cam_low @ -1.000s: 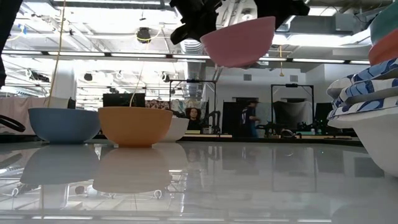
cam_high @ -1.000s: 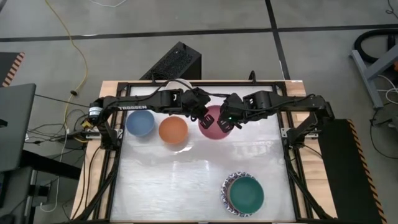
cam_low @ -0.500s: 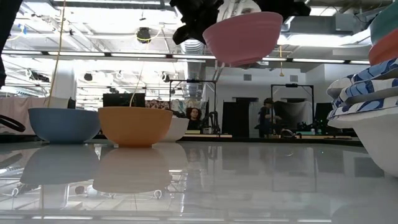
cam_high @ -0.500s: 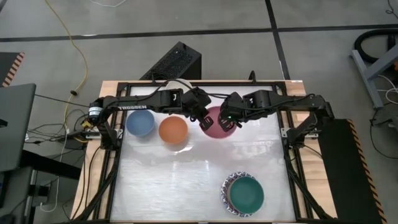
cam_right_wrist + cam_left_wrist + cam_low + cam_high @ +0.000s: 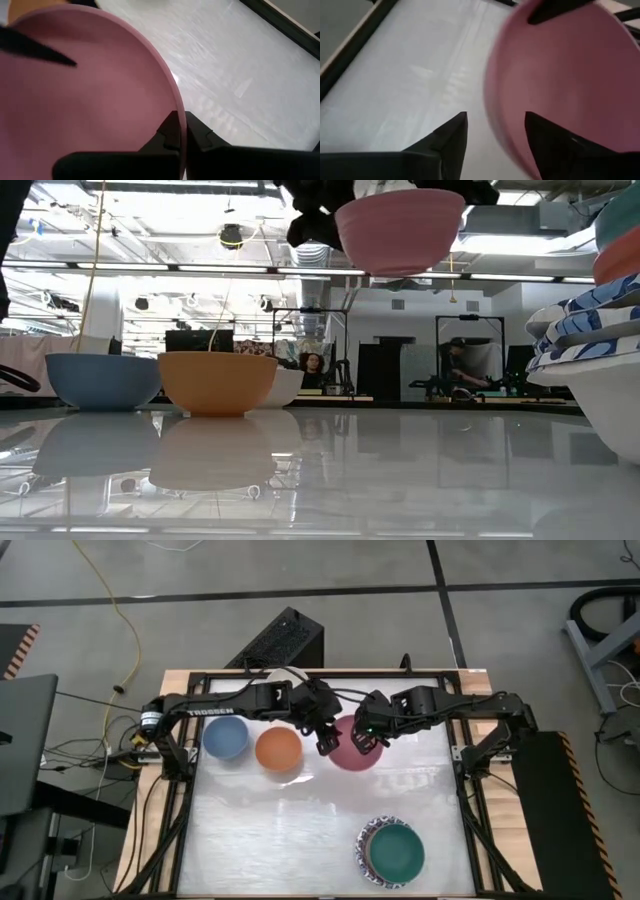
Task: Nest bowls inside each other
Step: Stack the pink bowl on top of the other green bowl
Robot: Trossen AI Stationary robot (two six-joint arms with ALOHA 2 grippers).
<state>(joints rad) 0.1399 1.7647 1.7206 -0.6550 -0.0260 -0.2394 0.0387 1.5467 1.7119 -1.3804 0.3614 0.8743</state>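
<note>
Pink bowl point(image 5: 352, 745) rim is pinched between the right gripper point(image 5: 366, 736) fingers point(image 5: 172, 131), one inside and one outside the wall, holding it clear above the table point(image 5: 300, 830). Left gripper point(image 5: 325, 736) fingers point(image 5: 451, 137) stand apart, released, just beside the pink bowl's opposite rim. Beyond that side sit the orange bowl point(image 5: 278, 749) and blue bowl point(image 5: 226, 737); the nested stack point(image 5: 392, 852) lies well apart, the likely destination.

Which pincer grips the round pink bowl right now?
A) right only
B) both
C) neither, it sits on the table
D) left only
A: the right pincer is clamped on the rim of the round pink bowl, which hangs above the table, while the left pincer stands open with the rim between its fingers.
</note>
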